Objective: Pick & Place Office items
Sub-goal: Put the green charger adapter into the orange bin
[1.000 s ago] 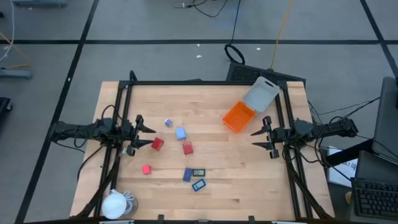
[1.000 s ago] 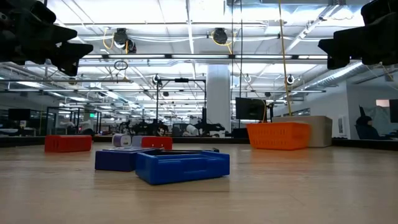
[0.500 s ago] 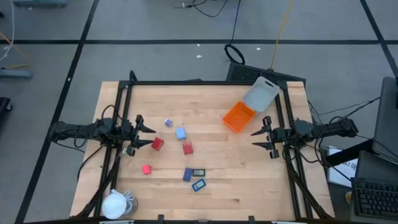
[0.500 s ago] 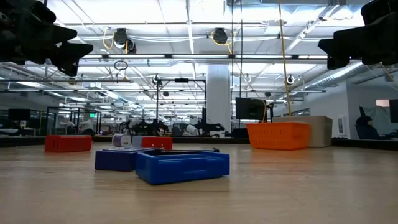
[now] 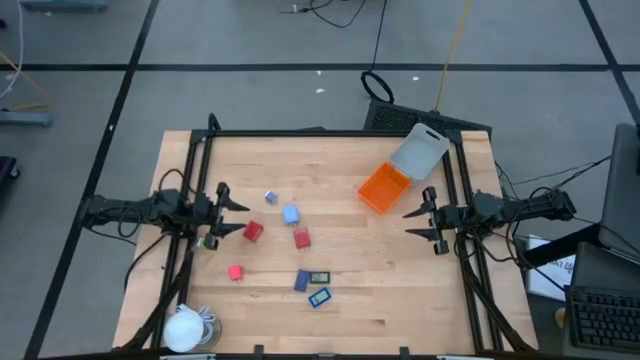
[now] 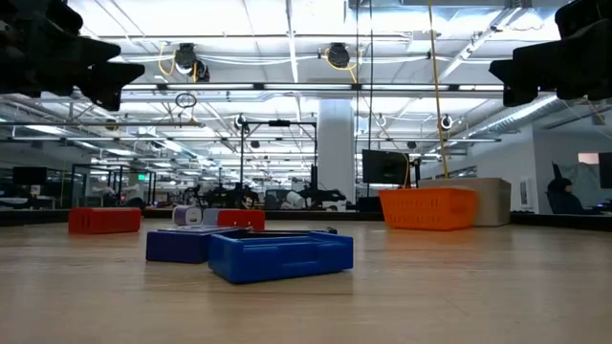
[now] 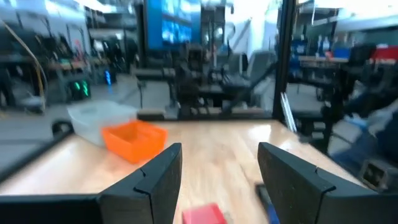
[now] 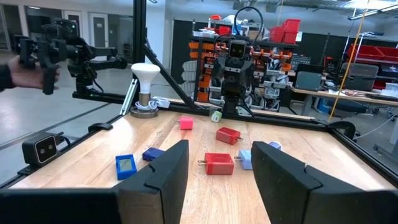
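Note:
The office items lie scattered on the wooden table's left half: red blocks (image 5: pixel 252 231) (image 5: pixel 301 238) (image 5: pixel 235 271), a pale blue cube (image 5: pixel 291 214), a purple cube (image 5: pixel 270 198), and blue (image 5: pixel 302 281) (image 5: pixel 319 297) and dark (image 5: pixel 319 277) flat rectangles. My left gripper (image 5: pixel 243 219) hovers level at the table's left side, open, just left of the nearest red block (image 7: pixel 202 213). My right gripper (image 5: pixel 407 222) hovers level at the right side, open, facing the items (image 8: pixel 218 163) from afar. Both hang well above the tabletop (image 6: pixel 76 67) (image 6: pixel 555 62).
An orange tray (image 5: pixel 384 187) with a grey lid (image 5: pixel 418 152) lying against it sits at the far right. A white round lump with a cord (image 5: pixel 185 325) sits at the near left corner. Black frame posts flank both arms. A person's hand (image 8: pixel 31 68) shows beyond the table.
My left gripper has rolled a little about its own pointing line while staying in place. Nothing on the table has moved.

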`<state>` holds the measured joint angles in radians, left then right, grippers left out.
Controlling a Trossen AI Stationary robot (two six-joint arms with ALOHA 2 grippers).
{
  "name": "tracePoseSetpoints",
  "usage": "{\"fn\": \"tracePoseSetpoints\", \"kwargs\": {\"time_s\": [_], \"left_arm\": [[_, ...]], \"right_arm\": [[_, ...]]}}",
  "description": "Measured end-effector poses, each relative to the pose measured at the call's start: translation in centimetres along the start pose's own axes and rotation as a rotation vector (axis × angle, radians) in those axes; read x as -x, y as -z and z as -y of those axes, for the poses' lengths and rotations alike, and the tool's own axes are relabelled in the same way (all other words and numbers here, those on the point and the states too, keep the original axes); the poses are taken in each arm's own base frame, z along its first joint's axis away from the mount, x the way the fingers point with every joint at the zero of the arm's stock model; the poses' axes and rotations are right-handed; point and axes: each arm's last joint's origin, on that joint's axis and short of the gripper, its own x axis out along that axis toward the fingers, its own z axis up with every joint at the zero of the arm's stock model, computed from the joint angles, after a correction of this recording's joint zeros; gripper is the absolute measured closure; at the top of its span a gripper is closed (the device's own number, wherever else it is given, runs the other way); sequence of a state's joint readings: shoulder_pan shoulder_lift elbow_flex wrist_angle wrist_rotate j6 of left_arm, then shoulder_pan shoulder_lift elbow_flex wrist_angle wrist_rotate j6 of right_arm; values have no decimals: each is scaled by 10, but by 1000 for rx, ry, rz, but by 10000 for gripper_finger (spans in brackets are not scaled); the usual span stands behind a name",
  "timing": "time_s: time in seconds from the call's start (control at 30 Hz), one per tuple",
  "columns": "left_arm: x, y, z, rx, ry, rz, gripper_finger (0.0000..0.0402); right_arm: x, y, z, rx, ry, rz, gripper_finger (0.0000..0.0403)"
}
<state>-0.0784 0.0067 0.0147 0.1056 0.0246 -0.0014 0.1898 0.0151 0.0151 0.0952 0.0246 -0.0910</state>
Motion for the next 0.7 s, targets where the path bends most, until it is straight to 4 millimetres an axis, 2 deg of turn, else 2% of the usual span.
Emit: {"fn": "tracePoseSetpoints", "kwargs": {"time_s": [0.1, 0.4, 0.57, 0.7], "left_arm": [[0, -10, 0, -2, 0, 99, 188], [14, -50, 0, 42, 17, 540, 188], [17, -55, 1, 266, 116, 595, 188], [17, -55, -1, 315, 54, 602, 188]], "right_arm": [[0, 0, 0, 0, 0, 0, 236], [0, 0, 0, 0, 0, 0, 236], [0, 0, 0, 0, 0, 0, 236], [0, 0, 0, 0, 0, -1, 236]]}}
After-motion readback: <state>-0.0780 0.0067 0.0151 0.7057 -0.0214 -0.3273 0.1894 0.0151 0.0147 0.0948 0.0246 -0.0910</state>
